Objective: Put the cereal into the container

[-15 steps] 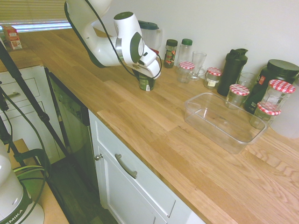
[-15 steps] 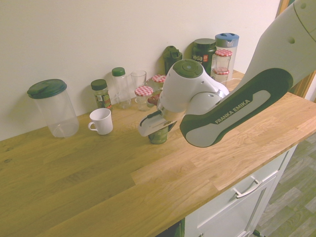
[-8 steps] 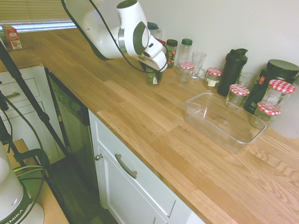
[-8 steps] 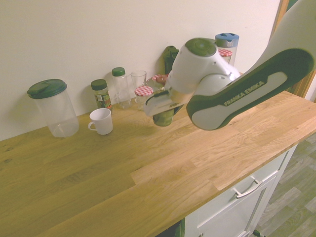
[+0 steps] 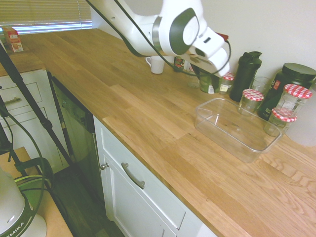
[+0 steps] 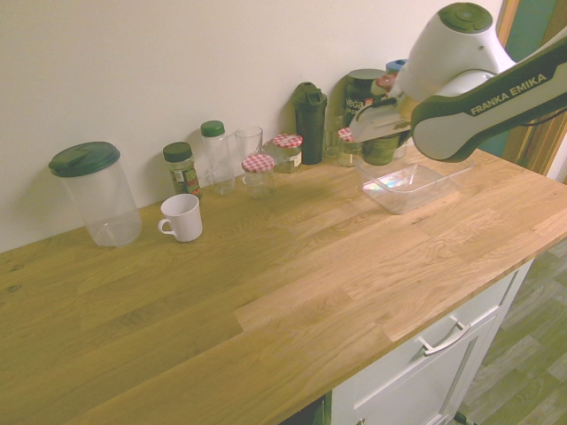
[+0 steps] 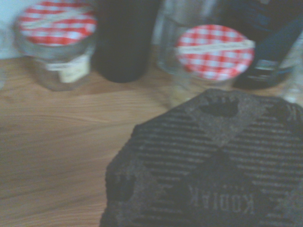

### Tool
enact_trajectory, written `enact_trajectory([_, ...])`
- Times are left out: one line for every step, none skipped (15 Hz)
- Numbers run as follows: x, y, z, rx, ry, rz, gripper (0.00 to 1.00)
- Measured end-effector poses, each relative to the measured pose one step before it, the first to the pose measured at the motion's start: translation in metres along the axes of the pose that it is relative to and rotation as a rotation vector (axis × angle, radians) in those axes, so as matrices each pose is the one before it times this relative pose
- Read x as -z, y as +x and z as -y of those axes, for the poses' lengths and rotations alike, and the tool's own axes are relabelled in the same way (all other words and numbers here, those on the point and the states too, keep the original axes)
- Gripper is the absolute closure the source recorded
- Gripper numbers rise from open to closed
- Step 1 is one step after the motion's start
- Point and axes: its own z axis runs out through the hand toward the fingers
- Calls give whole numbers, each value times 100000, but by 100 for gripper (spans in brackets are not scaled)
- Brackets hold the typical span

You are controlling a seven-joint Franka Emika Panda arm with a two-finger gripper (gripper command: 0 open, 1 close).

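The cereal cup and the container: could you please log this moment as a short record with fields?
cereal: dark green cup, held in the air
hand: shut on the cereal
container: clear tub, empty, on the counter
relation: cereal raised near the tub's far end, not inside it
behind the tub: jars with red-checked lids, black shaker bottle
task state: cereal not yet put in

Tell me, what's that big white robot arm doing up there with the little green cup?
The robot arm is carrying the cereal, a small dark green cup, in its tool, held up off the wooden counter. It hangs near the jars with red-checked lids, close to the clear plastic container. The container holds nothing yet, so the cereal is not yet in it.
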Motion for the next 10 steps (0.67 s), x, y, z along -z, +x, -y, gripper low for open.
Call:
enact_trajectory([-1052,1520,-1778,-1669,-1905,-1038,100])
enact_trajectory([-1219,997,-1464,-1470,-1644,-602,100])
enact_trajectory([-1346,463,-1101,-1067,-1098,-61,100])
enact_trajectory([-1225,68,-680,-439,-530,135,100])
enact_trajectory([-1052,-4,-283,67,239,-115,100])
enact_trajectory([-991,40,-122,226,403,-262,100])
enact_trajectory([-846,155,-58,8,-163,-164,100])
enact_trajectory([-818,216,-50,-170,-445,-94,100])
enact_trajectory([-761,189,-14,-536,-620,159,100])
enact_trajectory([-650,85,-32,-55,-817,212,100])
